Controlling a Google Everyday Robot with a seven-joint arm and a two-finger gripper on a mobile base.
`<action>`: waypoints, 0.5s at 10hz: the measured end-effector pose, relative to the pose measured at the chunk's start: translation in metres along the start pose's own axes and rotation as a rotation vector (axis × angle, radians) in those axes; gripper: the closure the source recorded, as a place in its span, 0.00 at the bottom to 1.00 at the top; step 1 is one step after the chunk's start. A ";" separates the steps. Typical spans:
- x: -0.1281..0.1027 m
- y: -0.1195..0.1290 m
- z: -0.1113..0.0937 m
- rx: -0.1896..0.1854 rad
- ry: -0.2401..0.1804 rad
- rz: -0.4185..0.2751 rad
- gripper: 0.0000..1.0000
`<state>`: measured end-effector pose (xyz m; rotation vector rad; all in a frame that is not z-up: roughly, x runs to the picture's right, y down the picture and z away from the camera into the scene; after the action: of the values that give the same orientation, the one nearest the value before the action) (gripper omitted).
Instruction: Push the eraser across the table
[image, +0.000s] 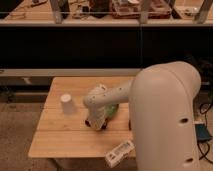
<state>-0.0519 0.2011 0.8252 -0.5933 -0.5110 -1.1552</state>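
Note:
The light wooden table (55, 142) stands in the middle of the view. My gripper (95, 123) is low over the table top near its middle, to the right of and a little nearer than a white cup (67, 103). The white arm (112, 97) reaches to it from the right. A dark patch sits at the gripper's tip; I cannot tell whether it is the eraser. No eraser shows clearly anywhere else on the table.
A green object (112, 110) lies partly under the arm. A pale white rectangular block (119, 152) lies at the table's front edge. My large white arm housing (167, 120) hides the table's right side. Dark shelving (100, 45) stands behind the table.

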 end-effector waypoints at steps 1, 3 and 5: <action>0.007 0.002 -0.002 0.006 0.004 0.007 1.00; 0.016 0.005 -0.003 0.014 0.007 0.023 1.00; 0.022 0.006 -0.002 0.013 0.006 0.033 1.00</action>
<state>-0.0390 0.1866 0.8374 -0.5847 -0.5011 -1.1211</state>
